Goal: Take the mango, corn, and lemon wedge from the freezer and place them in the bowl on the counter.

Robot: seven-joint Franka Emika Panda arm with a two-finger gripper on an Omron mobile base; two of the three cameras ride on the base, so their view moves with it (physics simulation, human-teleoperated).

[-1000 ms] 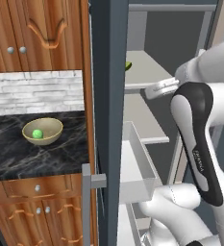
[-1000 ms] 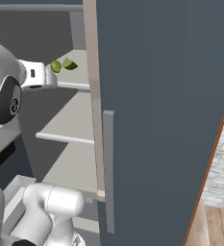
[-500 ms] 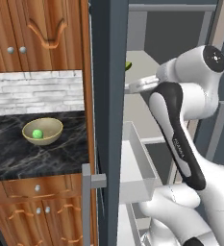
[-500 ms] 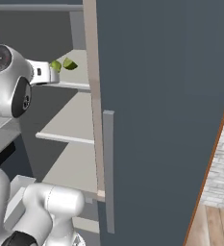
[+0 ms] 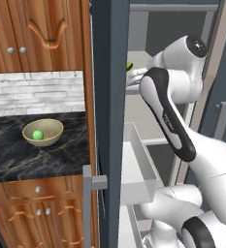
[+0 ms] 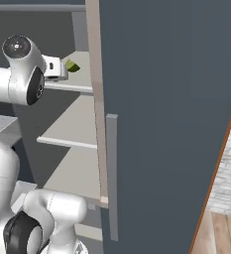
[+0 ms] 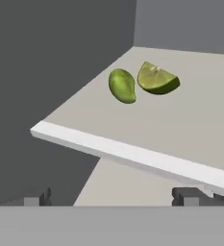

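- The hand (image 7: 111, 197), fingers spread and empty, was held before a freezer (image 6: 161, 124) shelf (image 7: 132, 156).
- A mango (image 7: 122, 85) and lemon wedge (image 7: 156, 78) were seen side by side on it.
- The bowl (image 5: 42, 132) was left on the tabletop (image 5: 17, 155).

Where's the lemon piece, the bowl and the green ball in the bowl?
lemon wedge (image 7: 156, 79), hand view, on its pale cut flesh.
bowl (image 5: 50, 137), left base view, on its tan outer wall.
green ball (image 5: 37, 134), left base view, on its round middle.
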